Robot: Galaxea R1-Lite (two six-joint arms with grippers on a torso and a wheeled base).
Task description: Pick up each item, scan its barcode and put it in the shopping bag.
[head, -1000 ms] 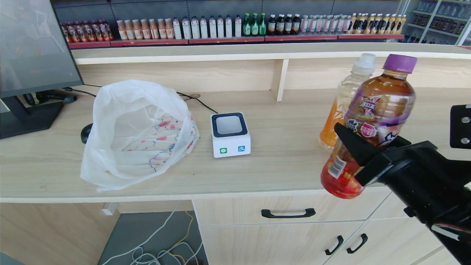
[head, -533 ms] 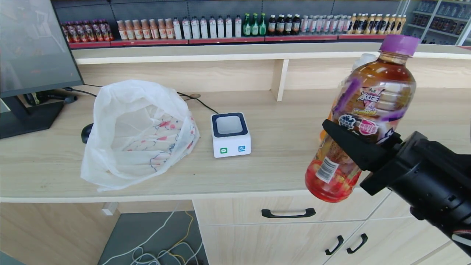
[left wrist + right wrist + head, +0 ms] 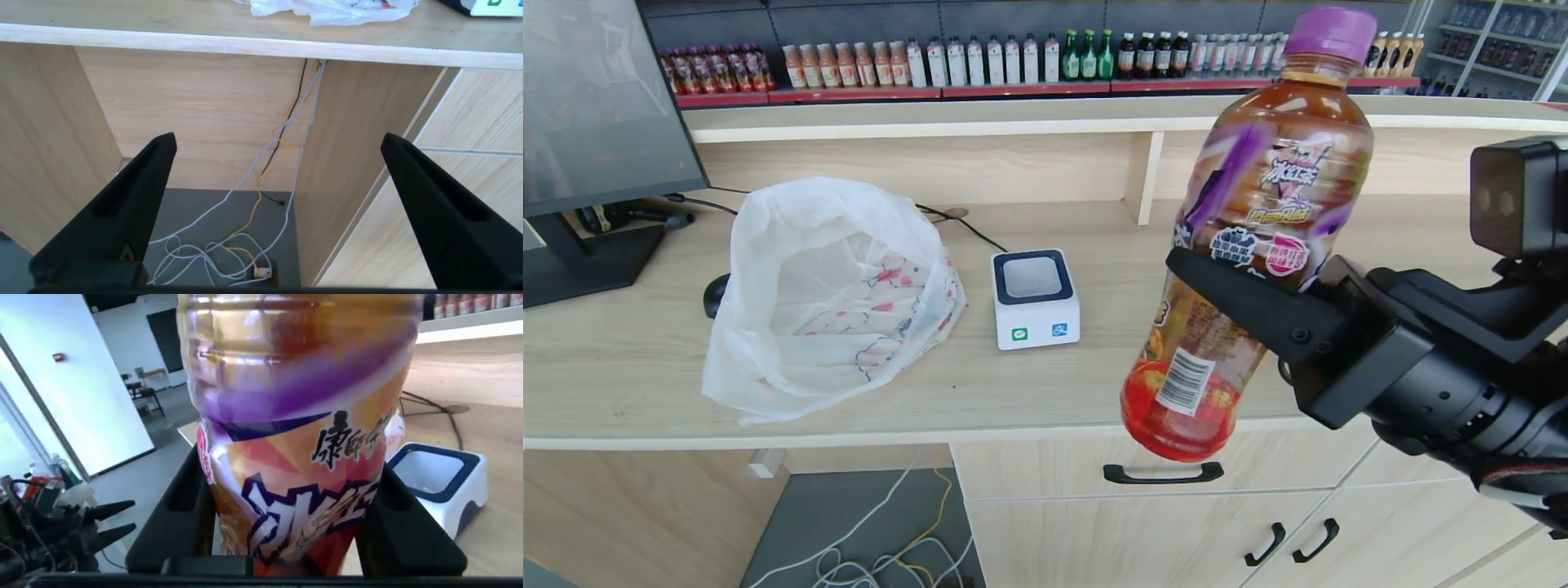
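My right gripper (image 3: 1227, 304) is shut on a tea bottle (image 3: 1258, 204) with a purple cap, held upright and slightly tilted above the counter's front edge, right of the scanner. Its barcode (image 3: 1184, 381) faces the head camera near the bottle's base. The white scanner (image 3: 1035, 298) sits mid-counter, its window facing up. An open white shopping bag (image 3: 825, 294) stands left of the scanner. In the right wrist view the bottle (image 3: 302, 433) sits between the jaws, with the scanner (image 3: 433, 478) beyond. My left gripper (image 3: 278, 204) is open with nothing in it, above counter height.
A monitor (image 3: 596, 98) stands at the counter's back left, with a black mouse (image 3: 713, 294) behind the bag. A raised shelf with a divider (image 3: 1142, 175) backs the counter. Drawers with handles (image 3: 1162, 474) are below, and cables (image 3: 245, 245) lie on the floor.
My right gripper has carried the bottle up and to the left, closer to the head camera. The bottle now hides the orange bottle that stood behind it.
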